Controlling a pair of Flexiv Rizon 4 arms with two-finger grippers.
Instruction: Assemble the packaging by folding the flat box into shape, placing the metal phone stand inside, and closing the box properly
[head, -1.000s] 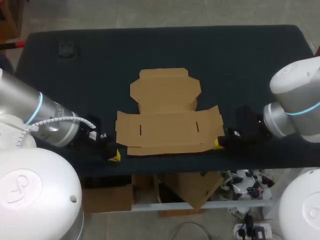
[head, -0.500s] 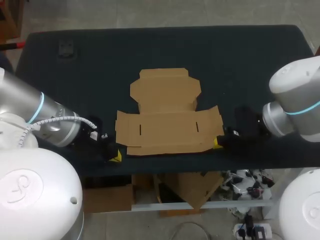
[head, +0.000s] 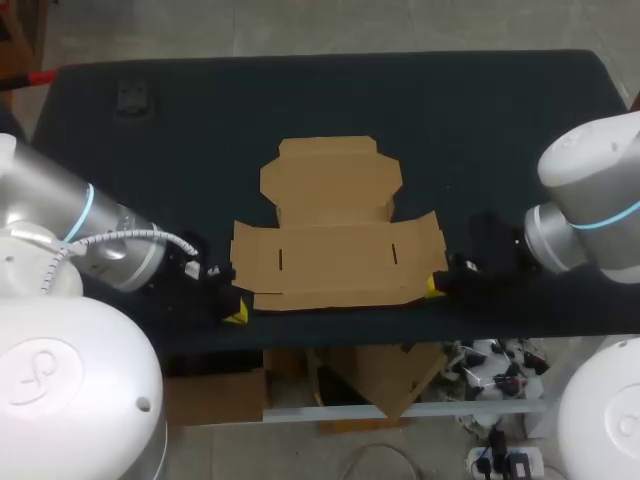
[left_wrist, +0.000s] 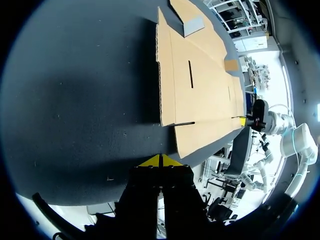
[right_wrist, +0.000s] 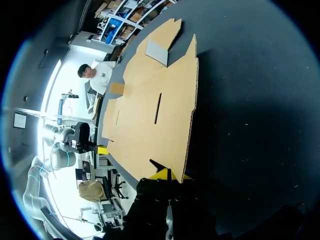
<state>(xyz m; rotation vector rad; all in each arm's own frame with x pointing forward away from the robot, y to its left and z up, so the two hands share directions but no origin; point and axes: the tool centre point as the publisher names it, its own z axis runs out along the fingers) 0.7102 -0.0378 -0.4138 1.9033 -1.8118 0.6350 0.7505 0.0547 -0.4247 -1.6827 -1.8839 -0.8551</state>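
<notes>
The flat brown cardboard box lies unfolded near the table's front edge, its flaps spread out. My left gripper is shut and sits low on the table just off the box's front left corner; in the left wrist view its yellow tips meet a little short of the cardboard. My right gripper is shut at the box's front right corner; in the right wrist view its tips are right at the cardboard's edge. A small dark object, possibly the stand, rests at the far left.
The dark table cover stretches bare behind and beside the box. The table's front edge runs close under both grippers. Each wrist view catches the other arm's gripper across the cardboard: the right gripper and the left gripper.
My left gripper has slid a little to the right, closer to the box's front left corner. The right gripper and the cardboard have stayed almost still.
</notes>
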